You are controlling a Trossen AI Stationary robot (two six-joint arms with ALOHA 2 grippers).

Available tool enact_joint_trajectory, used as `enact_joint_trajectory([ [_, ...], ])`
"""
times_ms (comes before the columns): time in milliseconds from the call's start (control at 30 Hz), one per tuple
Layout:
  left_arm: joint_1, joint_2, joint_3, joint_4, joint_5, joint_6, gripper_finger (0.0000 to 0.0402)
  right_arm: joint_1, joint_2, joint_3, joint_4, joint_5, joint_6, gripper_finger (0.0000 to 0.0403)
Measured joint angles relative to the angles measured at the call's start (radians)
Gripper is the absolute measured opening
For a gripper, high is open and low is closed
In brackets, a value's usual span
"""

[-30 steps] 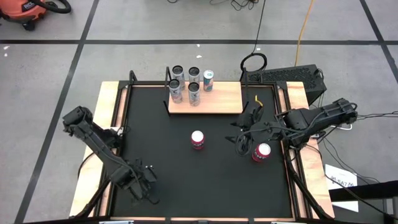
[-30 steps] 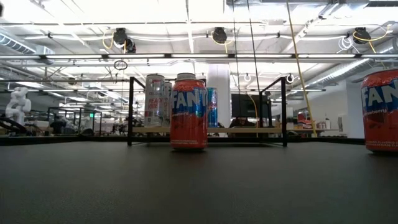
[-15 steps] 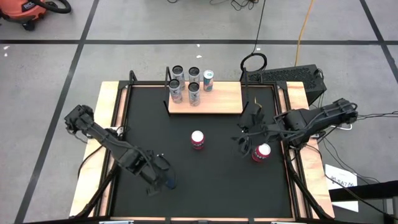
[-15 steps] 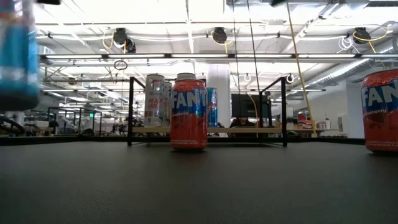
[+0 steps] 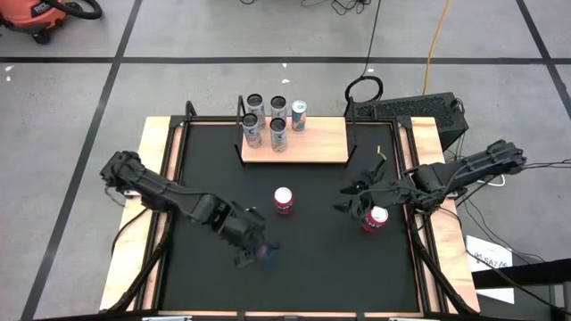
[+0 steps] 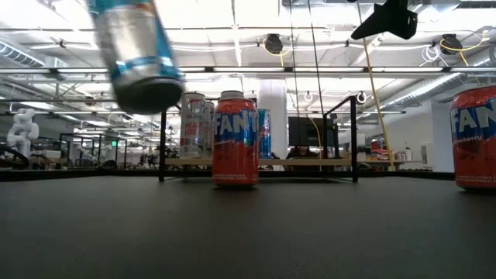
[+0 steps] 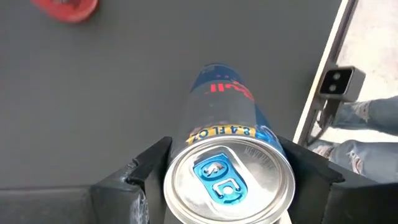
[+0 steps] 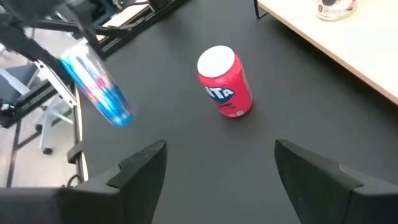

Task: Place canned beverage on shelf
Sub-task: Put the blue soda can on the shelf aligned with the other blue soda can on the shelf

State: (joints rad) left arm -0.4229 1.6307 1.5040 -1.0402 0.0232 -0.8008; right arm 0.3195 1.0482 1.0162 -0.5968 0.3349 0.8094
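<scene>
— Black tabletop (image 5: 303, 259), pale wood side strips, grey floor around it. What stood on it?

— Two red cans on the black surface. The middle one (image 5: 284, 200) read "FANT" in white on blue in the low view (image 6: 235, 141); the right wrist view caught only "TA" on it (image 8: 225, 81). The second red can (image 5: 375, 218) stood near the table's right edge, and the low view showed it cut off at the frame's side (image 6: 474, 138).

— And the shelf?

— The shelf (image 5: 312, 143), a light wood board with black uprights, sat at the far edge of the table. Five cans (image 5: 271, 120) clustered at its left end, silver and blue; their print was too small to read from above, and partly hidden behind the red can in the low view.

— Where was the can being handled?

— The left gripper (image 5: 254, 250) was clamped on a blue and silver can (image 5: 266, 252), lifted off the table in front of the middle red can, well apart from the shelf. The left wrist view looked down on its silver lid with a blue tab (image 7: 227, 176), fingers (image 7: 138, 180) pressed to both sides; "8.4 FL OZ" ran round the top of the wall. The low view showed it tilted in the air (image 6: 136, 53), blurred.

— The right arm?

— The right gripper (image 5: 359, 197) hovered just beside the second red can, its fingers (image 8: 138, 171) spread wide apart and holding nothing.

— Anything only one camera caught?

— A person's jeans (image 7: 367, 134) beyond the table edge, in the left wrist view alone.
</scene>
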Motion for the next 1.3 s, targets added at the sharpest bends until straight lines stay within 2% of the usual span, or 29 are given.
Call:
enact_joint_trajectory([
  [200,0.082,0.07,0.066,0.002,0.004,0.104,0.0228,0.01,0.01,0.0,0.003,0.0,-0.028,0.0283],
  [400,0.155,0.14,0.158,0.007,-0.002,0.137,0.0228,0.03,0.038,0.0,0.016,-0.026,-0.04,0.0283],
  [667,0.176,0.204,0.304,0.024,0.007,0.286,0.0228,0.075,0.105,0.0,0.21,-0.027,-0.154,0.0283],
  [767,0.176,0.213,0.35,0.023,0.008,0.345,0.0228,0.083,0.129,0.0,0.272,-0.058,-0.202,0.0283],
  [867,0.18,0.213,0.368,0.051,0.006,0.398,0.0228,0.084,0.147,0.0,0.32,-0.101,-0.25,0.0284],
  [1067,0.201,0.214,0.368,0.133,-0.036,0.455,0.0228,0.063,0.162,0.0,0.419,-0.104,-0.304,0.0289],
  [1300,0.225,0.214,0.368,0.219,-0.078,0.508,0.0228,0.027,0.164,0.0,0.426,-0.111,-0.31,0.0339],
])
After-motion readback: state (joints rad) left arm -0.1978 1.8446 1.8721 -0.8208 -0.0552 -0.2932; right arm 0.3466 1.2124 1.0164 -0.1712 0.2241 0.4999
